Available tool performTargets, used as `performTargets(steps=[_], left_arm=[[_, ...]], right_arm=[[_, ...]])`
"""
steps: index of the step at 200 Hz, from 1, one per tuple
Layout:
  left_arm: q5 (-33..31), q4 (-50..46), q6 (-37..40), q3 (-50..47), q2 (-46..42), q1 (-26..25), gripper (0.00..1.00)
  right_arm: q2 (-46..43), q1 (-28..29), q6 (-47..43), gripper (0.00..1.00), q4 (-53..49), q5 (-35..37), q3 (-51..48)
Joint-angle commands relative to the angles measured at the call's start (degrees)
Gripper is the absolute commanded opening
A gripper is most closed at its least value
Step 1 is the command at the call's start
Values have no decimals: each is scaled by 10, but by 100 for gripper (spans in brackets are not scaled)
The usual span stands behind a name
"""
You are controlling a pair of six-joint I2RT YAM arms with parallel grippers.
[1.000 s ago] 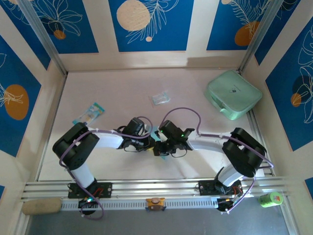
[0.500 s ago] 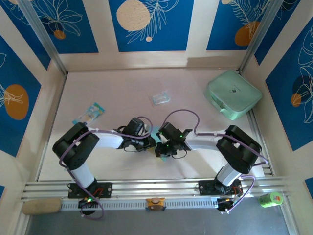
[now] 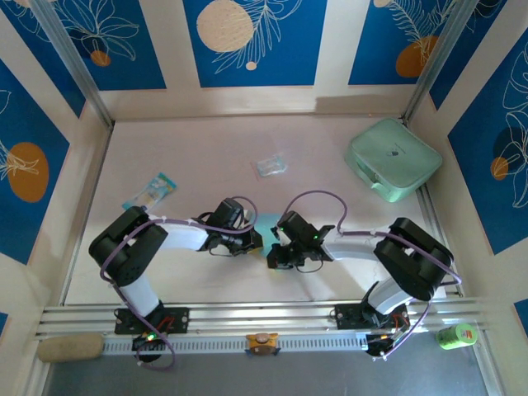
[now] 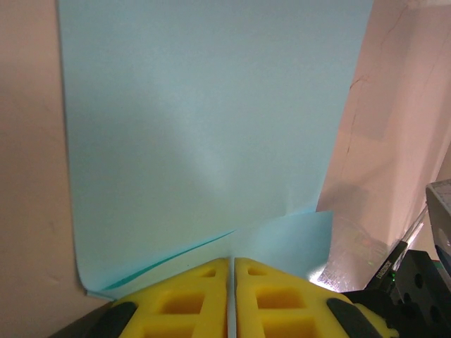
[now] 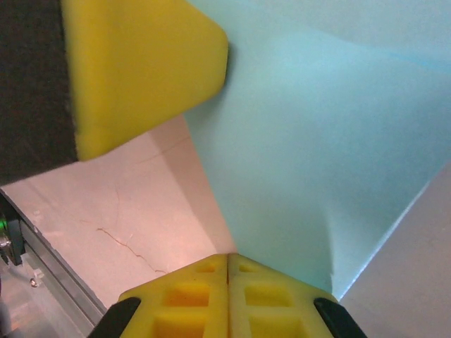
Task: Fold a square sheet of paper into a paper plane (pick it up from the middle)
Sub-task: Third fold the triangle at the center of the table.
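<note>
Seen from above, two robot arms reach inward and meet low over the middle of the pale counter (image 3: 190, 148), with the square sheet of paper (image 3: 266, 224) showing as a small light-blue patch between their tips. The left claw (image 3: 254, 240) has its yellow fingers pressed together on the near edge of the sheet. From its wrist camera the paper spreads flat away from it across the counter, with a small flap lying folded over at the near right corner. The right claw (image 3: 274, 254) is likewise shut, but with no paper between its fingers, at another edge of the same sheet. From its wrist camera the blue paper rises away from the fingers with a soft crease running through it, and one yellow finger (image 5: 141, 63) of the left claw sits just beside it at the upper left. Over the last second the right claw has drawn a little to the right and nearer the arm bases, away from the left claw, while the left arm has held its place. More blue paper now shows between the two than a second ago. This looks like a fold being worked between the two claws. The paper is still a broad sheet rather than a slim dart, so the plane appears to be at an early stage. Well apart from the work lie a mint-green case (image 3: 394, 158) at the far right, a clear wrapper (image 3: 271, 165) beyond the arms and a printed packet (image 3: 151, 190) to the left.
</note>
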Motion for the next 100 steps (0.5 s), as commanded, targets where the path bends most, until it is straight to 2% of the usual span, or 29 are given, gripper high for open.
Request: performTargets(steps=[1,76,100], left_arm=[[-17,-24,8,-1,18,-3,10],[-20,-29,10,1,21,-3,10],[-23,-28,10,-1,17,-3,10]], right_arm=[[-13,-2,19,6,-11,-19,-28],[-70,-4,42,7,11,-27,-104],[-113,-8,58,8,6,-39,-122]])
